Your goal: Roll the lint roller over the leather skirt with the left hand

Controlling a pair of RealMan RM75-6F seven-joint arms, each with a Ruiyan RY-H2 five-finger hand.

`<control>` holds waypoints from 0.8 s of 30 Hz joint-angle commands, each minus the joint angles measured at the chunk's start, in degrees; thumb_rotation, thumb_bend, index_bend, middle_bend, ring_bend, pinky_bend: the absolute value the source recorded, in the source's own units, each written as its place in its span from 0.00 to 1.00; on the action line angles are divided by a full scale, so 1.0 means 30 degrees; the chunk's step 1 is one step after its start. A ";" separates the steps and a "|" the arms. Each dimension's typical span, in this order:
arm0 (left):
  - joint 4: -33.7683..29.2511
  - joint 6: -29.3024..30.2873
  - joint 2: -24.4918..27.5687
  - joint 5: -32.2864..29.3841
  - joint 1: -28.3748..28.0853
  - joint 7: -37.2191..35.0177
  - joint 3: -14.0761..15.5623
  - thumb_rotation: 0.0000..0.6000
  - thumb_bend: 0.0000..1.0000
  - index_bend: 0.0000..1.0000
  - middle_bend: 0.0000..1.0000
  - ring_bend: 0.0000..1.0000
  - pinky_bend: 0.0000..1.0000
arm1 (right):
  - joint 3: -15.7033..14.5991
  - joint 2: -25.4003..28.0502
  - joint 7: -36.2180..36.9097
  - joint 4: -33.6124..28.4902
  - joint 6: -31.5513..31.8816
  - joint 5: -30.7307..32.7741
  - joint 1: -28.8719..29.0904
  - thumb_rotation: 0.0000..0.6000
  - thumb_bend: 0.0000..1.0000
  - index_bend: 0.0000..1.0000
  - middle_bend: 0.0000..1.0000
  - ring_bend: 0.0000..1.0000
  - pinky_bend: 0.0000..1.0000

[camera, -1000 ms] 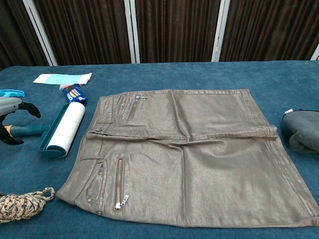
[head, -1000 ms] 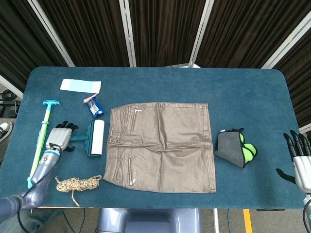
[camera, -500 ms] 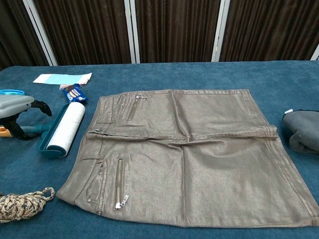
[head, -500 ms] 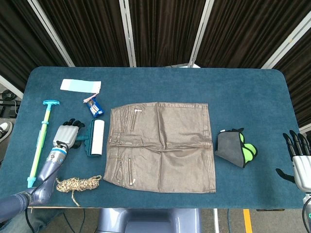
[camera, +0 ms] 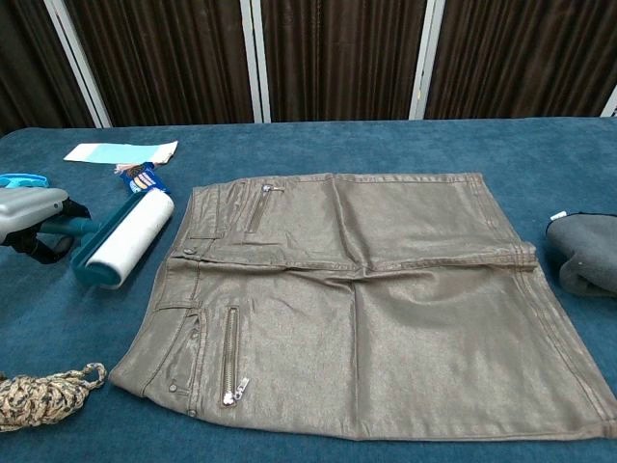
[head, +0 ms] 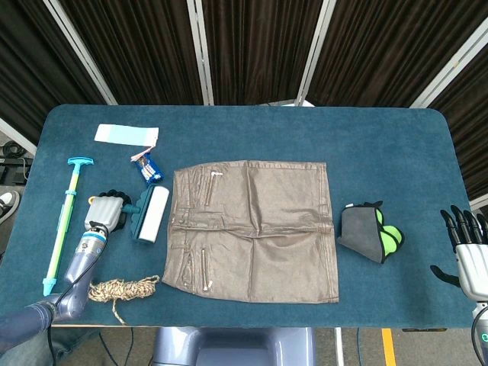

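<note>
Bronze-brown leather skirt (head: 254,231) lies flat at the middle of the blue felt-covered table (head: 381,145), waistband toward the left, zips showing near that edge. Just beside the waistband sits the teal-framed lint roller with a white roll (head: 150,214), tilted, its upper end close to the skirt's top-left corner; in the chest view the roll looks raised off the cloth at its near end, though contact with the table cannot be told for sure. Left hand (head: 106,210), grey with black fingers, grips the roller's teal handle, fingers wrapped round it. Right hand (head: 469,244) is at the table's far right edge, well apart from everything, black fingers straight and spread, holding nothing.

Around the left side: long teal and green T-handled stick (head: 64,224) outside the left hand; coil of tan braided rope (head: 120,289) near the front edge; small blue snack packet (head: 149,168) and pale blue paper card (head: 126,134) further back. Right of the skirt, a folded grey cloth with lime-green patches (head: 370,232).
</note>
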 commanded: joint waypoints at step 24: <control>-0.2953 0.0011 0.3146 0.4349 -0.0929 -0.0573 0.0453 1.00 1.00 1.00 0.97 0.79 0.82 | -0.0112 0.0084 0.0066 -0.0225 0.0076 -0.0190 -0.0005 1.00 0.00 0.00 0.00 0.00 0.00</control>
